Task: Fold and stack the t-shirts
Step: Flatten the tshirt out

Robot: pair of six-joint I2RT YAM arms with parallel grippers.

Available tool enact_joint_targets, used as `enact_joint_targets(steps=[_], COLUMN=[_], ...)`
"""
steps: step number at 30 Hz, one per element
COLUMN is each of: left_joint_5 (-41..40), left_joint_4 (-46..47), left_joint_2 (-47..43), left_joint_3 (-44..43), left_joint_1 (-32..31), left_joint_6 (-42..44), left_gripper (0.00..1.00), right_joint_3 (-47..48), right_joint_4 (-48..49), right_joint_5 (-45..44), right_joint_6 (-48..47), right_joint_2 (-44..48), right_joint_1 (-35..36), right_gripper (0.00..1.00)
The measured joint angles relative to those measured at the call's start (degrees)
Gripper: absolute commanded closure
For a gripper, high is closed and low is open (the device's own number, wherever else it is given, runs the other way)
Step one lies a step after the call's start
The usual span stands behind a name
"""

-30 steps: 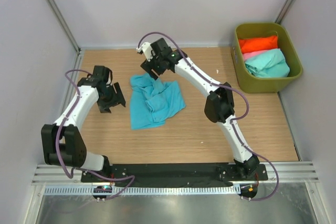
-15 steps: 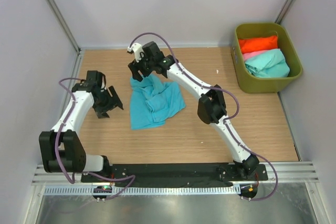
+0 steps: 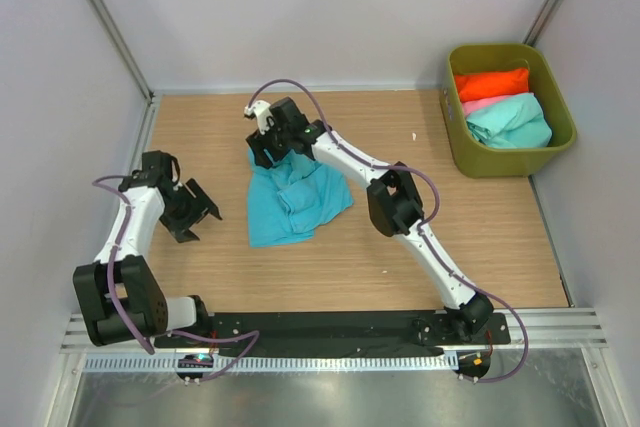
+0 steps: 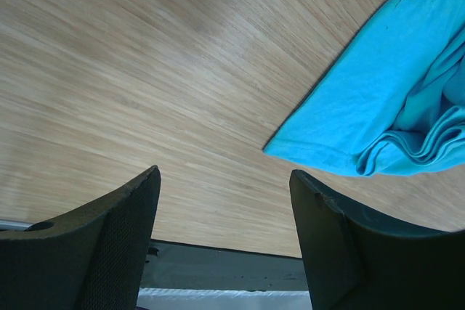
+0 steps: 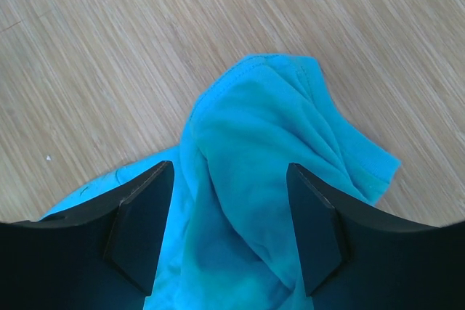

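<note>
The right gripper [image 5: 229, 172] is open over the far tip of the turquoise-blue shirt [image 3: 295, 197].
Its two fingers stand wide apart and hold nothing, and the bunched-up tip of the shirt lies under the gap. The shirt lies crumpled in the middle of the wooden table [image 3: 480, 227]. Its long way runs from far to near, with the narrow tip pointing far and the wide end toward the arm bases. The left gripper [image 3: 190, 212] is open too, over bare wood just left of the shirt. At the far right, the green bin [image 3: 452, 117] holds the orange-red shirt [image 3: 490, 82], the pink shirt [image 3: 480, 104] and the mint-green shirt [image 3: 510, 122].
</note>
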State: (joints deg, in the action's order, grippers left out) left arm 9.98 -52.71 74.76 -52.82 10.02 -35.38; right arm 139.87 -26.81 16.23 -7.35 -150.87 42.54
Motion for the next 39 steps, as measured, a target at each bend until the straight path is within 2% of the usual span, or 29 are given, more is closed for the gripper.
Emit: enact_joint_targets(steps=[10, 13, 14, 20, 21, 22, 24, 27, 34, 39], left_joint_5=[1.29, 1.73, 1.81, 2.89, 3.06, 3.58, 4.87, 8.61, 12.61, 13.18], left_joint_4=[0.42, 0.59, 0.61, 1.11, 1.27, 1.64, 2.69, 4.68, 6.58, 8.24], left_joint_2=[-0.04, -0.04, -0.04, 0.22, 0.33, 0.68, 1.86, 5.62, 18.53, 27.10], left_joint_3=[0.57, 0.68, 0.68, 0.68, 0.68, 0.68, 0.68, 0.39, -6.56, -12.85], left_joint_1=[2.84, 3.15, 3.23, 3.37, 3.41, 3.45, 3.52, 3.50, 0.66, -2.64], left_joint_6=[-0.15, -0.17, -0.17, -0.24, -0.26, -0.24, -0.22, 0.07, 2.64, 3.48], left_gripper=[0.28, 0.28, 0.28, 0.29, 0.29, 0.30, 0.29, 0.27, 0.28, 0.38], right_joint_3=[-0.07, -0.07, -0.07, -0.79, -1.09, -1.49, -2.51, -5.97, -15.37, -19.52], right_joint_4=[3.04, 3.76, 3.82, 4.48, 4.46, 4.48, 4.09, 3.96, 3.58, 4.13], right_joint_5=[-5.38, -8.07, -8.87, -11.93, -12.55, -12.98, -14.91, -18.38, -23.98, -26.47], right_joint_6=[-1.16, -2.29, -2.62, -3.96, -4.52, -4.96, -6.49, -8.68, -14.19, -16.65], right_joint_2=[-3.45, -3.80, -3.80, -3.43, -3.15, -2.78, -1.46, 2.93, 21.24, 34.16], right_joint_1=[0.20, 0.55, 0.63, 0.81, 0.87, 0.87, 0.96, 0.94, 0.33, -0.02], right_gripper=[0.42, 0.58, 0.66, 0.68, 0.72, 0.84, 0.98, 0.99, 0.99, 0.99])
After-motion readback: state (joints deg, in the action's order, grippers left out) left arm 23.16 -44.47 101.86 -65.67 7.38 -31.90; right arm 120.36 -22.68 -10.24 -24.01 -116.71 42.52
